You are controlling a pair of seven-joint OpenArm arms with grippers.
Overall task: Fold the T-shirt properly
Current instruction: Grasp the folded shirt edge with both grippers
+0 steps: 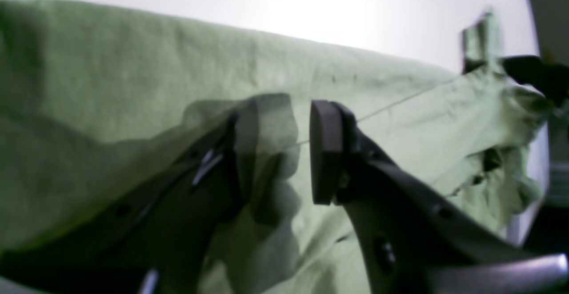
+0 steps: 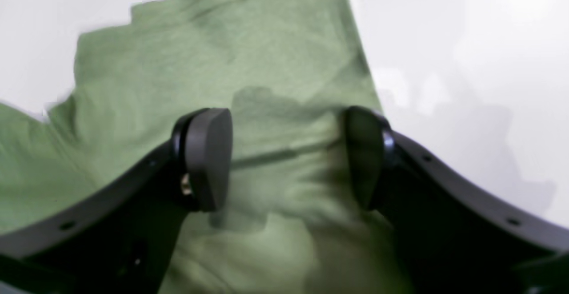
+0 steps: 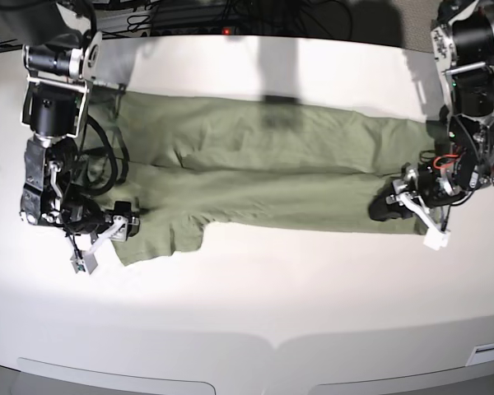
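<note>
The sage-green T-shirt (image 3: 263, 173) lies as a long band across the white table, folded lengthwise, with a sleeve hanging down at its left end. In the base view my left gripper (image 3: 391, 206) is at the band's right end. The left wrist view shows that gripper (image 1: 284, 149) with its jaws apart: both fingers stand bare above the T-shirt (image 1: 133, 71). My right gripper (image 3: 115, 230) is at the left end. It (image 2: 289, 156) stands wide open just over the T-shirt (image 2: 222, 54), holding nothing.
Bare white table (image 3: 247, 304) stretches in front of the shirt to the near edge. Cables (image 3: 189, 16) run along the back edge. Both arm columns stand at the table's far corners, and a black cable (image 3: 107, 164) loops over the shirt's left end.
</note>
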